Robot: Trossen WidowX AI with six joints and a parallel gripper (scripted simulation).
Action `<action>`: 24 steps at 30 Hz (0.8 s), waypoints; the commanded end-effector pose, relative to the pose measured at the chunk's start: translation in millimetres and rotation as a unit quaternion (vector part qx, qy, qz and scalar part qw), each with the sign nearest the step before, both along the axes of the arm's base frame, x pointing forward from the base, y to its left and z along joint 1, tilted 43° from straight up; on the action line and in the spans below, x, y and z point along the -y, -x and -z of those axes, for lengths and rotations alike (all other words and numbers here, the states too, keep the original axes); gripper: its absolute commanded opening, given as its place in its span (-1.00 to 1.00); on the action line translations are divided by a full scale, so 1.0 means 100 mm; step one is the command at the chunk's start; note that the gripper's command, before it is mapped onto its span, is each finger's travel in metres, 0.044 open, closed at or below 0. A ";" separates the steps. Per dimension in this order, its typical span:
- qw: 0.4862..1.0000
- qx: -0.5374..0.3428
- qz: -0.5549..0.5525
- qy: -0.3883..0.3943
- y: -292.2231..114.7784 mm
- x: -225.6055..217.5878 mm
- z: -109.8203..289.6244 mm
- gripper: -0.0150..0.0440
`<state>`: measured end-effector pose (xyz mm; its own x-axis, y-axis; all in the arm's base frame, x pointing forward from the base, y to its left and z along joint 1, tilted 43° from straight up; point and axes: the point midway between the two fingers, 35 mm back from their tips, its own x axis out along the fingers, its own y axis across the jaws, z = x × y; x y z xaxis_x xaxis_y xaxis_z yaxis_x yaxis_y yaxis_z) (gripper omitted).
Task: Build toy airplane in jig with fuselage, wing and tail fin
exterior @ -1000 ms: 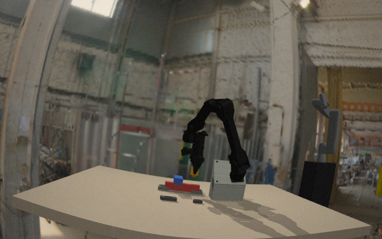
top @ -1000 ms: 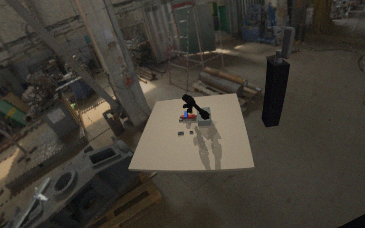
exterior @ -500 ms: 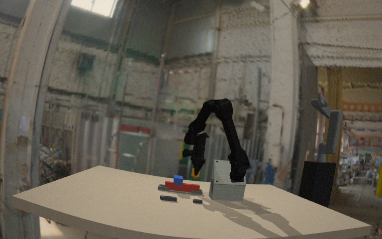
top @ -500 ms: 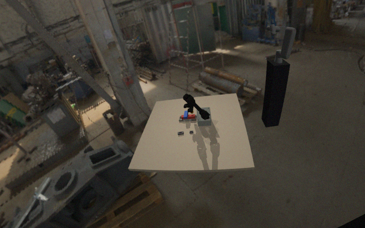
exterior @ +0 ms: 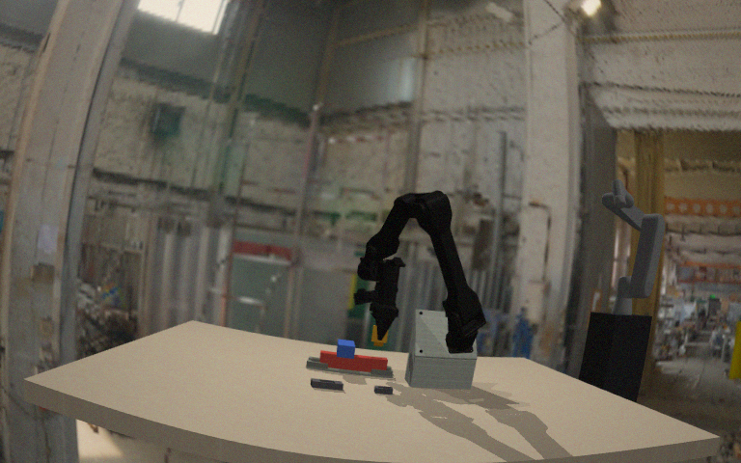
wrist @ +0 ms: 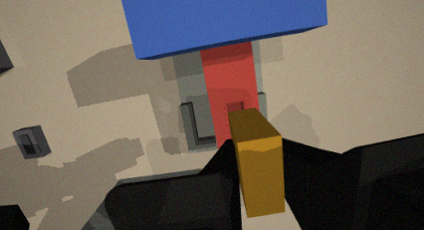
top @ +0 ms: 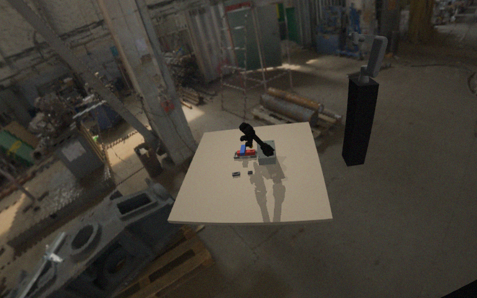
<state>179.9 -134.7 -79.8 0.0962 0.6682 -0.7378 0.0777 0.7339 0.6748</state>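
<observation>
The red fuselage (top: 250, 151) (exterior: 357, 362) (wrist: 228, 80) lies in the grey jig (top: 236, 156) (exterior: 314, 363) (wrist: 193, 121). The blue wing (top: 242, 148) (exterior: 345, 347) (wrist: 224, 21) sits across its top. My gripper (exterior: 382, 334) (wrist: 247, 142) is shut on the yellow tail fin (exterior: 376, 338) (wrist: 259, 182) and holds it upright a little above the fuselage's tail end. In the wrist view the small tail socket (wrist: 235, 106) shows open just past the fin's lower end.
The arm stands on a grey base block (top: 267, 157) (exterior: 437, 358) right beside the jig. Two small dark part holders (top: 236, 174) (top: 249, 172) (exterior: 327, 384) (exterior: 383, 390) (wrist: 31, 141) lie on the beige table (top: 233, 201) (exterior: 191, 367) in front of the jig. A black pillar (top: 359, 118) (exterior: 616, 349) stands off the table.
</observation>
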 end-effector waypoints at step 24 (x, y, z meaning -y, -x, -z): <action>1.000 0.000 -0.003 0.000 -0.03 -0.26 0.30 -0.27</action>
<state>183.5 -114.7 -105.1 0.0940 0.6603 -0.7451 0.0679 0.7424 0.6665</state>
